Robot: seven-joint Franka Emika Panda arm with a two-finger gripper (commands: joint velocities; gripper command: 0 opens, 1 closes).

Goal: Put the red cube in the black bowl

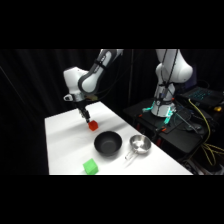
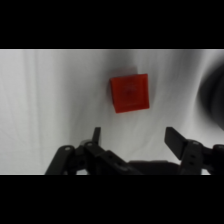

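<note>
While the hand hangs spread just short of the cube, which sits on the desk near the black bowl, it should centre over the cube before pinching.

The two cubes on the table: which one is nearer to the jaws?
The red cube, at the far side beyond the black bowl, just ahead of the gripper. The green cube sits at the near edge.

Red cube flat on table, near upright black bowl.
</note>
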